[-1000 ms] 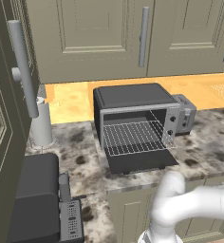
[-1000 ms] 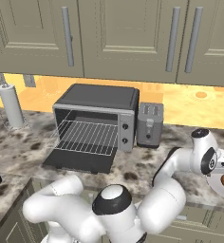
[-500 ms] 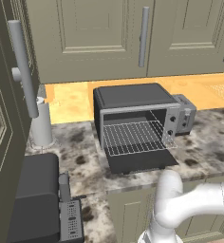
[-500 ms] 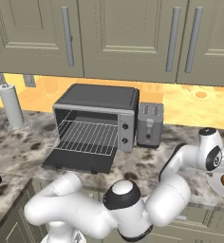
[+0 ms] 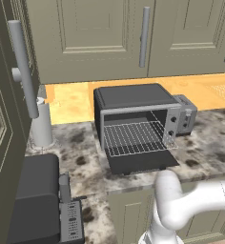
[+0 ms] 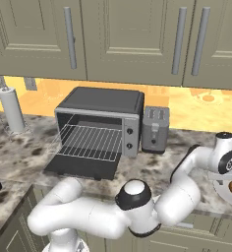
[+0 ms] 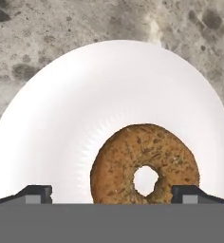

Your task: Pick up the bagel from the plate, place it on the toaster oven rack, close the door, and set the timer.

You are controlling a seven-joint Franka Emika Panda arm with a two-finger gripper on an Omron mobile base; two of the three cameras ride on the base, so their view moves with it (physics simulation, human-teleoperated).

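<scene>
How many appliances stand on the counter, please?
3: the toaster oven with its door open, a silver toaster beside its knob panel, and a dark appliance at the counter's near left. Others may be hidden.

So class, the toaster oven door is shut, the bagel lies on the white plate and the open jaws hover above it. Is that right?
Not quite: the door is open, folded down flat in front of the toaster oven, as the right base view shows. The rest holds: the bagel lies on the white plate, with the open jaws hovering above it.

Silver toaster (image 6: 154, 129) on speckled counter (image 6: 19, 152); paper towel roll (image 6: 12, 109) far left; beige cabinets (image 6: 123, 39) above
</scene>
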